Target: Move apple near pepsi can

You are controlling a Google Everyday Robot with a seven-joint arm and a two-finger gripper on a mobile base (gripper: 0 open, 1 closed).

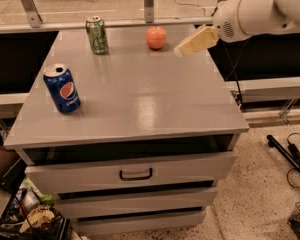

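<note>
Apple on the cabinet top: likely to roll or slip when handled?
The apple is round and sits on a smooth, flat cabinet top, so a push would probably roll it. It looks firm, so it should keep its shape when gripped. The gripper hovers beside it, not touching.

On the worktop [140, 99]: apple [156, 37] at the back, right of centre; other soda can [97, 34] also at the back, left of the apple, well apart. Pepsi can [62, 89] nearer the front, by the left edge. Gripper [180, 50] just right of the apple, apart from it. Below the worktop, stacked drawers [135, 171].
</note>
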